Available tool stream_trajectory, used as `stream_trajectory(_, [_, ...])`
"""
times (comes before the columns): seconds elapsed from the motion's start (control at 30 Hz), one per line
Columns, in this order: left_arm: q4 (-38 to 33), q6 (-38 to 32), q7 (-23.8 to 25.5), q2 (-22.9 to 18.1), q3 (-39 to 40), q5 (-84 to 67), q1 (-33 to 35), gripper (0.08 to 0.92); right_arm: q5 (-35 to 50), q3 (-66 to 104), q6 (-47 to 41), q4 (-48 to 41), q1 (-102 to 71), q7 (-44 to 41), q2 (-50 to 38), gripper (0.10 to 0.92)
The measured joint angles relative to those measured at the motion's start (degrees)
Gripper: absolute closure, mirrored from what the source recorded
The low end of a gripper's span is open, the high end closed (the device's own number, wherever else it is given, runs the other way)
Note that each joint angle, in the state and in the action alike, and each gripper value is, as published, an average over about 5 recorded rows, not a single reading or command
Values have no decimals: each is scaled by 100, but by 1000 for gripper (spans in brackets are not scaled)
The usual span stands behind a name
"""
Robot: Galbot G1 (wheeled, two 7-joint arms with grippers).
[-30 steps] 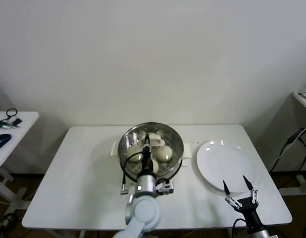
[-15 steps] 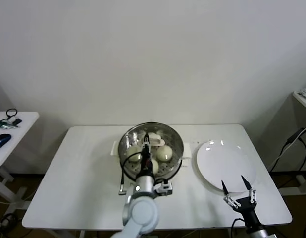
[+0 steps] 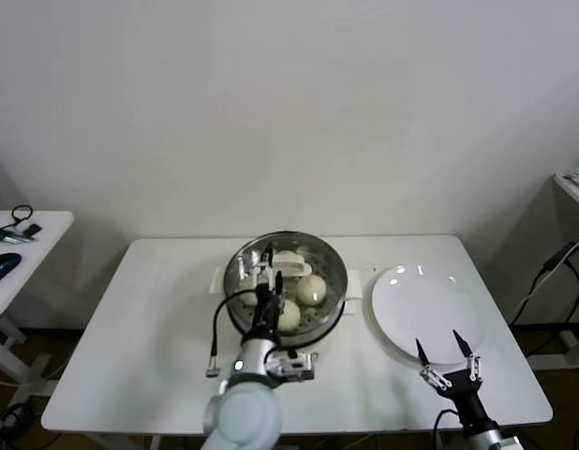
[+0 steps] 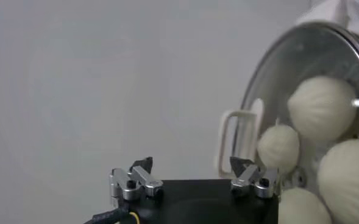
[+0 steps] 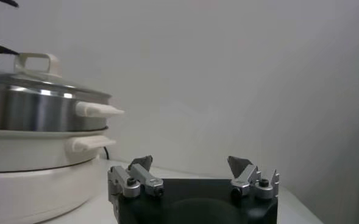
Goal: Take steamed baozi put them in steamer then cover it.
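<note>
The steamer [image 3: 241, 272] stands at the table's middle on its white base [image 3: 217, 279]. The glass cover [image 3: 318, 262] sits on it, cream handle [image 3: 291, 262] at its centre. Several baozi [image 3: 311, 289] lie inside under the glass. My left gripper [image 3: 261, 267] is open and empty above the cover, just left of the handle. In the left wrist view my gripper [image 4: 191, 164] is open, with the handle [image 4: 228, 143] by one fingertip and baozi [image 4: 322, 106] behind the glass. My right gripper [image 3: 446, 352] is open and empty at the near edge of the white plate [image 3: 425, 305]. The right wrist view shows the covered steamer [image 5: 39, 109].
The white plate lies right of the steamer and holds nothing. A small side table [image 3: 27, 234] at the far left carries a blue mouse [image 3: 4, 267] and cables. Another table edge [image 3: 575, 183] shows at the far right. The table's front edge [image 3: 130, 420] is close to both arms.
My left gripper has shifted left, off the cover's handle, and its arm has moved left too. My right gripper has slid slightly left.
</note>
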Motion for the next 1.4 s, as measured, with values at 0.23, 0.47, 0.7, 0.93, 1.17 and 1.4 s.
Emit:
stream_trajectory(0.23, [-487,-517,-610,212,-759,-1822,382,177,153,-47,-164,80,0,301,24,203])
stream_trajectory(0.47, [-740,-1307,-1082,330,-2100,-3924,951,177,266,-57,-145,132,77,624,96,203])
stream_trajectory(0.7, [-622,-2201,-1256,525,-3584,-6033,1576,177,331,-111,-116,102,99,776,118,203])
stream_trajectory(0.93, [-14,-3060,-1335,620,-4414,-7648,2106,177,384,-182,-116,28,156,840,159,203])
stream_trajectory(1.17, [853,-3965,-1391,523,-4546,-8277,2388,177,450,-212,-170,31,169,866,188,203])
stream_trajectory(1.4, [1360,-4531,-1426,383,-4365,-8469,2481,177,458,-213,-187,37,159,886,220,203])
